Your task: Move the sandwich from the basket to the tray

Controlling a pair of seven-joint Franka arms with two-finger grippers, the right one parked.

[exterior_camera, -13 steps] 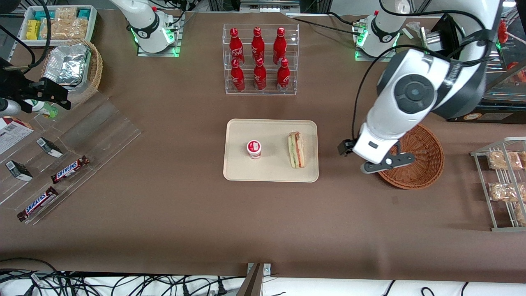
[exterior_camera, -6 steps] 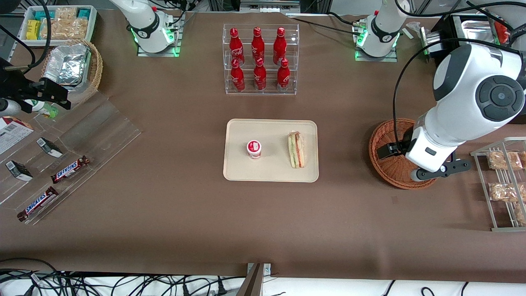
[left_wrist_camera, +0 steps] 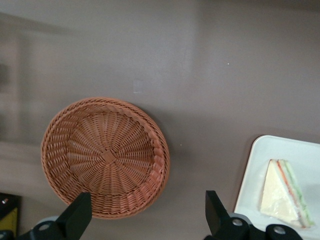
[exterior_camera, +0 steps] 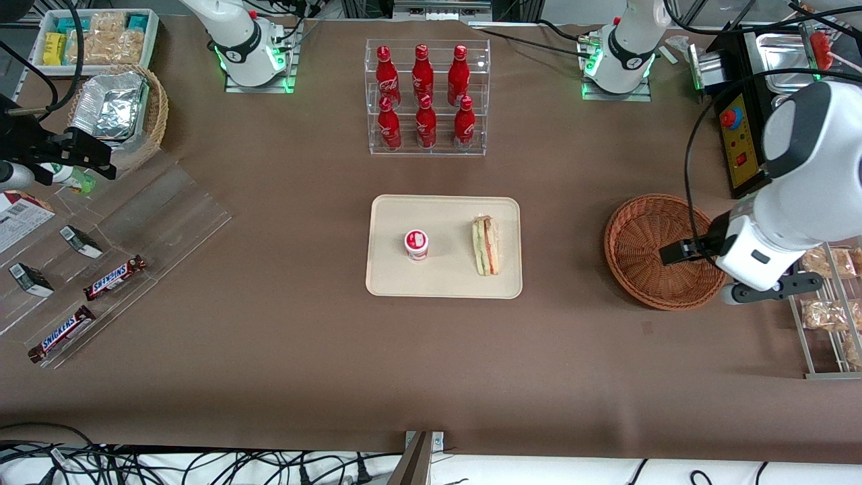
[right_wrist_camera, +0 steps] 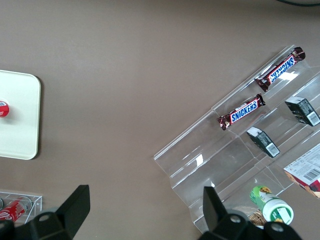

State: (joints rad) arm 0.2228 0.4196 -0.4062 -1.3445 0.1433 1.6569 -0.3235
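We take the tray (exterior_camera: pixel 444 246) as our landmark. The sandwich (exterior_camera: pixel 485 244) lies on the tray, at the end toward the working arm, lying on its side with its layered edge showing green and red filling. A small white cup with a red lid (exterior_camera: pixel 416 244) stands on the tray too, near its middle and apart from the sandwich.

The basket (exterior_camera: pixel 656 250) sits on the brown table (exterior_camera: pixel 431 350), well apart from the tray toward the working arm's end. We see nothing in it; the woven bottom is bare in the wrist view (left_wrist_camera: pixel 106 156).

The gripper (exterior_camera: pixel 761 286) hangs above the basket, near a wire rack of bagged snacks (exterior_camera: pixel 825 300). From the wrist view its fingers (left_wrist_camera: pixel 75 216) stand wide apart with nothing between them; the basket shows between and past them, with the tray corner (left_wrist_camera: pixel 260 165) and sandwich (left_wrist_camera: pixel 286 192) off to one side.

A clear rack of red bottles (exterior_camera: pixel 426 98) stands farther from the front camera than the tray.
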